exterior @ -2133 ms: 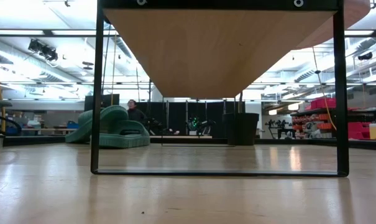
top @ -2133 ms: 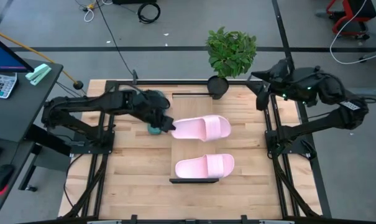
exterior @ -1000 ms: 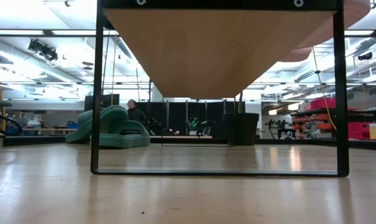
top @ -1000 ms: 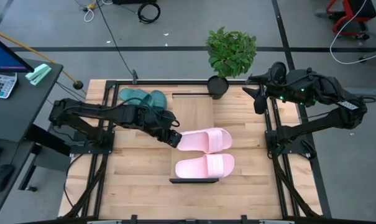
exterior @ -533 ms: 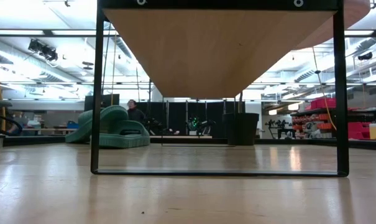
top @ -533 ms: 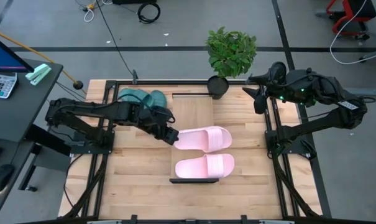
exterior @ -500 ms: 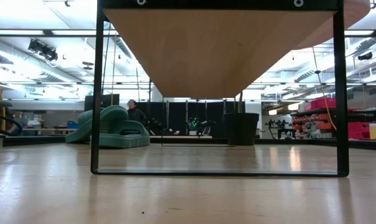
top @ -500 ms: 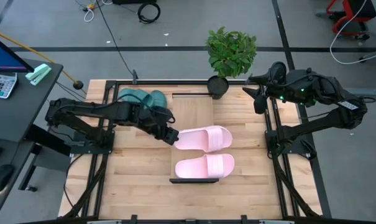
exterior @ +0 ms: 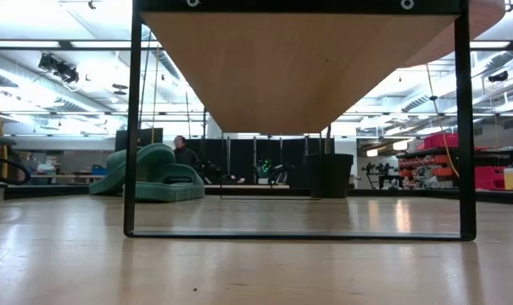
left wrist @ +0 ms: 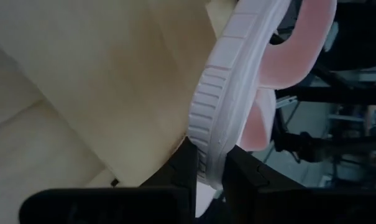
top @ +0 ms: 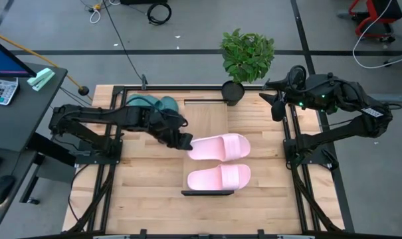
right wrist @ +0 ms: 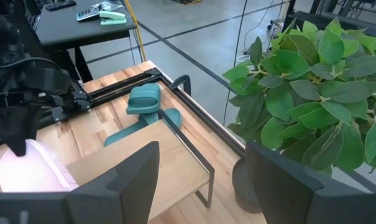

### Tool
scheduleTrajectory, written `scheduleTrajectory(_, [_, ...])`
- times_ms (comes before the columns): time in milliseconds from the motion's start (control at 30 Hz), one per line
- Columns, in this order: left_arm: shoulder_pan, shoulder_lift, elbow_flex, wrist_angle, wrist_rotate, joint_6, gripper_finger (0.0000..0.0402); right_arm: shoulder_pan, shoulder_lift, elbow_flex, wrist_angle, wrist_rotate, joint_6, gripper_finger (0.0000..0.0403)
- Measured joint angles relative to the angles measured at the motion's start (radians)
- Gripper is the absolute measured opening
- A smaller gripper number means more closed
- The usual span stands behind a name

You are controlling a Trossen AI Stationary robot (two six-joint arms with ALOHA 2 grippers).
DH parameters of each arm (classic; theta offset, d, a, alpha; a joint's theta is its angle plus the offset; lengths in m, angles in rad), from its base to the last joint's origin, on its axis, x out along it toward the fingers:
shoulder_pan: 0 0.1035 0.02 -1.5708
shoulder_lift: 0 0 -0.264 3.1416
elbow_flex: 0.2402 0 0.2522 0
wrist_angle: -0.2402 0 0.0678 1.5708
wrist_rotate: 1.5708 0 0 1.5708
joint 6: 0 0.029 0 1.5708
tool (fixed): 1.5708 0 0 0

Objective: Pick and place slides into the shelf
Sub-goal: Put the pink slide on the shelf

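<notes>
While the left end effector (top: 185,141) grips the heel edge of one pink slide (top: 219,147), its fingers pinched on the ribbed sole rim as the left wrist view shows, the task looks about half done. That slide lies over the middle of the shelf (top: 207,116), still in the grip, so I would not count it as placed yet. The second pink slide (top: 219,177) already rests on the shelf's near end, just beside the dark end edge, parallel to the held one. The two teal slides (top: 149,103) remain on the tabletop (top: 147,186) off the shelf's far left corner, close together or overlapping; in the right wrist view one (right wrist: 145,99) sits tipped up against the other (right wrist: 141,125). Both are still to be picked and set down, and the far part of the shelf board is bare for them.

The right end effector (right wrist: 200,180) waits off the shelf's far right corner, near the potted plant (top: 246,56), with its fingers spread wide and nothing between them.

No brand, label or writing can be read on the slides or the shelf.
</notes>
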Motion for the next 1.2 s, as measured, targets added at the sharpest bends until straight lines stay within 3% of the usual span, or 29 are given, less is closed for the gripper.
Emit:
scheduleTrajectory(267, [0.042,0.0,0.0,-0.015,0.128,-0.006,0.0052,0.0,0.0,0.0,0.0,0.0,0.0,0.0244])
scheduleTrajectory(567, [0.118,-0.008,0.0,-0.036,0.145,0.02,0.0052,0.0,0.0,0.0,-0.003,0.0,0.0,0.0244])
scheduleTrajectory(800, [0.205,-0.024,0.002,0.308,0.247,-0.028,0.0052,0.0,0.003,0.0,-0.003,0.0,0.0,0.0244])
scheduleTrajectory(1033, [0.204,-0.023,-0.008,0.385,0.326,-0.034,0.0052,0.0,0.019,0.0,-0.003,0.001,-0.006,0.0244])
scheduleTrajectory(1200, [0.197,-0.023,-0.122,0.529,0.434,-0.105,0.0052,0.0,0.036,0.0,-0.003,0.001,-0.022,0.0244])
